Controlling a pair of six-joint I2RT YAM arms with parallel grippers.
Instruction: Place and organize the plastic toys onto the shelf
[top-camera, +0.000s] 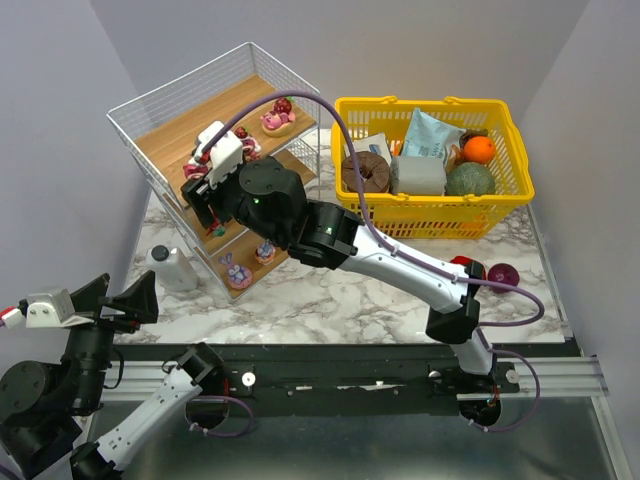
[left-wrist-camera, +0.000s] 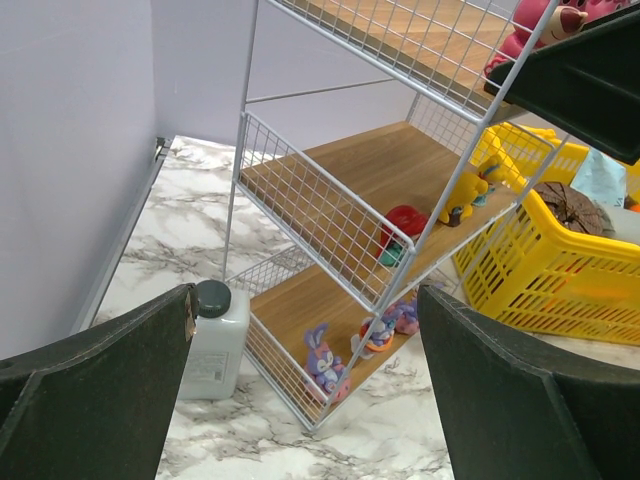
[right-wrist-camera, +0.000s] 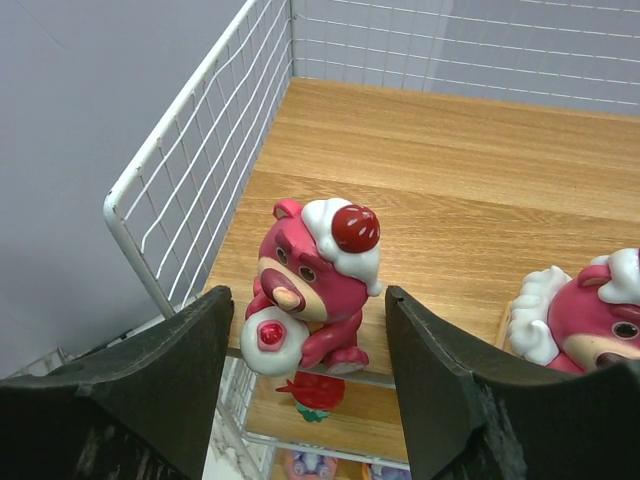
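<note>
The right gripper (right-wrist-camera: 308, 305) hangs over the top board of the shelf (right-wrist-camera: 450, 150) with its jaws spread wide and nothing in them; a pink bear (right-wrist-camera: 320, 265) with a white cap and a red cherry stands upright in the gap, and the wrist view shows clear space on both sides of it. It stands at the very front edge of that top board, close to the shelf's side wire, and a second bear (right-wrist-camera: 590, 320) stands beside it further along the same edge. The bear looks like hard, glossy moulded plastic, so it is probably light, stiff and rather slippery, with little risk of breaking. The rounded cap and head would likely slide out of a pinch, so the better hold seems to be low across the torso, under the chin, on the flatter flanks. Standing so near the shelf's lip, it could topple off at a light nudge, so any touch should be square and gentle. Lower on the shelf, a red toy (left-wrist-camera: 405, 222) and a yellow duck (left-wrist-camera: 465, 195) are on the middle board, and a purple rabbit (left-wrist-camera: 322, 352) is on the bottom one. The left gripper (left-wrist-camera: 305, 295) hovers wide open and empty, off the shelf's front corner, above the worktop (left-wrist-camera: 190, 240) where a white bottle (left-wrist-camera: 215, 345) stands against the shelf's foot.
</note>
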